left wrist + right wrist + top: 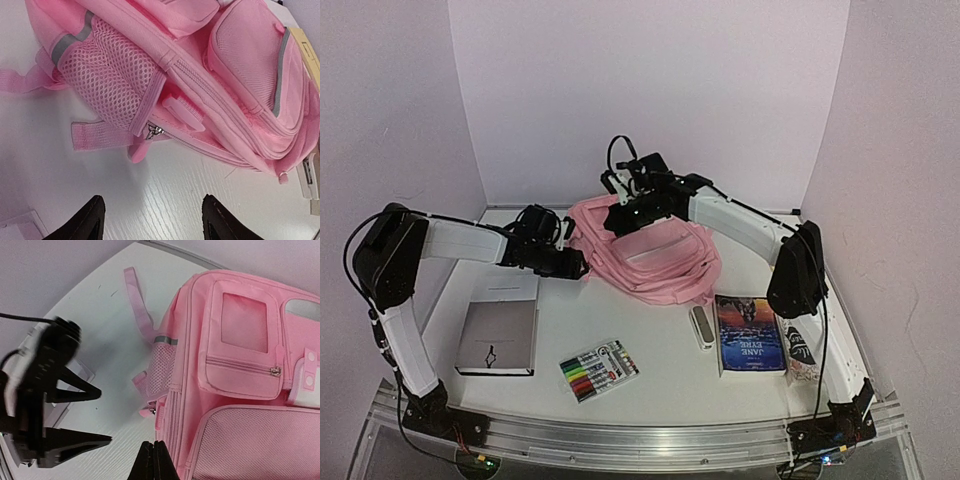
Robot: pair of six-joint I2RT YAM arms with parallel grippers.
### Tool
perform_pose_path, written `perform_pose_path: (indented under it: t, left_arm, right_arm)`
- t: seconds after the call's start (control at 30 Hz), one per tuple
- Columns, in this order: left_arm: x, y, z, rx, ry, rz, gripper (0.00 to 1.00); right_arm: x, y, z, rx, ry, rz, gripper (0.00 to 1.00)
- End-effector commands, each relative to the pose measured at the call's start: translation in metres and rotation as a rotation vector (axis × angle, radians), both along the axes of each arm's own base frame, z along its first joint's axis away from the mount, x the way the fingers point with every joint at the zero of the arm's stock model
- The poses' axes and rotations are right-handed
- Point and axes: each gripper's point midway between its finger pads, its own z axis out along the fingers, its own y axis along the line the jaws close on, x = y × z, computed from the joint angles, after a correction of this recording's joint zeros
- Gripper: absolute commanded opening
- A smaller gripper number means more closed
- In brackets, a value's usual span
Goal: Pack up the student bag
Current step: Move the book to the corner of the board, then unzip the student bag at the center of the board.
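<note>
Both arms extended inward: left claw [152, 212] jaws apart, right claw [151, 455] fingers pressed together.

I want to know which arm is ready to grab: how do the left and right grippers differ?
The left gripper is open, fingers well apart; the right gripper is shut, fingers pressed together. The left gripper is over the table, beside the bag; the right gripper is over the bag's edge. Both are black, both are close to the bag, and neither plainly holds anything.
</note>
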Motion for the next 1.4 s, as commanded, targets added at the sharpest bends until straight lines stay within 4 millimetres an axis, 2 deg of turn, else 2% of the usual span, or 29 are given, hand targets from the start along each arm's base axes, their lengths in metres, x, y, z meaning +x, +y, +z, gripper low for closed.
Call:
perform_pose_path:
  t: [0.0, 0.1, 0.27, 0.33, 0.47, 0.53, 0.77, 0.9, 1.03, 1.13, 1.3, 1.37]
  left_arm:
    - [0.019, -0.013, 0.014, -0.026, -0.096, -0.039, 0.65]
    - [0.017, -0.013, 0.007, -0.036, -0.08, -0.044, 0.64]
    - [0.018, -0.02, -0.011, -0.02, -0.054, -0.088, 0.61]
    - [0.017, -0.023, -0.021, -0.004, -0.035, -0.112, 0.59]
    - [0.022, -0.028, -0.029, 0.018, -0.034, -0.139, 0.54]
    - [0.027, -0.031, -0.029, 0.024, -0.045, -0.143, 0.53]
    - [0.041, -0.034, -0.032, 0.052, -0.066, -0.138, 0.49]
    - [0.042, -0.038, -0.041, 0.059, -0.05, -0.164, 0.44]
    - [0.04, -0.04, -0.047, 0.055, -0.022, -0.181, 0.34]
    - [0.035, -0.041, -0.046, 0.044, -0.008, -0.187, 0.25]
    - [0.024, -0.044, -0.031, 0.016, -0.005, -0.192, 0.08]
    - [0.018, -0.047, -0.027, 0.013, -0.008, -0.199, 0.01]
  right_arm:
    - [-0.011, 0.002, 0.051, 0.088, -0.027, 0.04, 0.09]
    - [-0.015, -0.002, 0.03, 0.043, 0.002, 0.043, 0.28]
    - [-0.007, -0.012, -0.008, -0.062, -0.001, -0.005, 0.48]
    - [-0.003, -0.018, -0.013, -0.091, -0.015, -0.026, 0.55]
    - [0.003, -0.032, -0.009, -0.103, -0.015, -0.039, 0.64]
    - [0.007, -0.046, -0.005, -0.096, 0.007, -0.049, 0.74]
    - [0.032, -0.135, 0.011, -0.015, 0.16, -0.141, 0.94]
    - [0.032, -0.181, 0.005, -0.001, 0.244, -0.188, 0.98]
    - [0.028, -0.22, -0.025, -0.022, 0.358, -0.227, 0.98]
    - [0.015, -0.228, -0.049, -0.047, 0.422, -0.221, 0.98]
    - [-0.008, -0.227, -0.088, -0.049, 0.55, -0.194, 0.98]
    - [-0.012, -0.226, -0.099, -0.047, 0.587, -0.194, 0.94]
